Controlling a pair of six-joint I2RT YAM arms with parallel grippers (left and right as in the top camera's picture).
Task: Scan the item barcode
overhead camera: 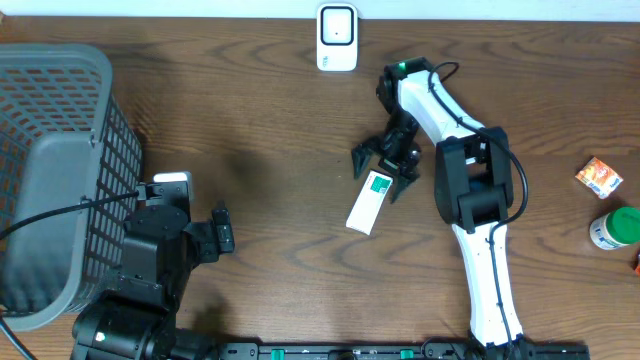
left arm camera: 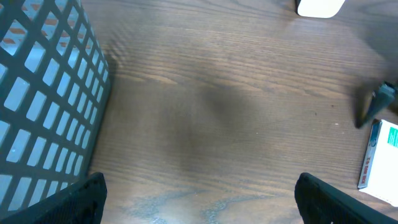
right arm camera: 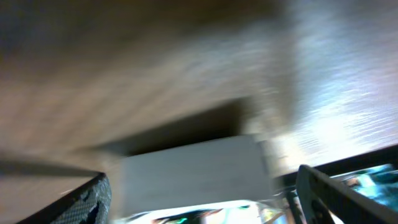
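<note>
Right arm [overhead camera: 478, 262]: rises from the near edge of the surface [overhead camera: 270, 120], runs up to a bend at the far side, then folds back down and to the left. Wrist pitched down over the box [overhead camera: 368, 203].

Right jaws: spread wide, one tip on each side of the box's far end. Nothing gripped. The wrist view is badly blurred, but it shows the white box lying between the two fingers with a gap on each side.

Box: white with a green end, lying flat on the surface near the middle and angled. It sits well short of the white scanner [overhead camera: 337, 37] at the far edge.

Left arm [overhead camera: 150, 260]: tucked low at the near left corner, beside the grey basket [overhead camera: 60, 120], wrist pointing to the far side.

Left jaws: wide open over bare wood, nothing between them. Its wrist view catches the box at the far right edge.

Far right of the surface: a small orange packet [overhead camera: 598, 177] and a green-lidded bottle [overhead camera: 615, 228], well apart from both arms.
</note>
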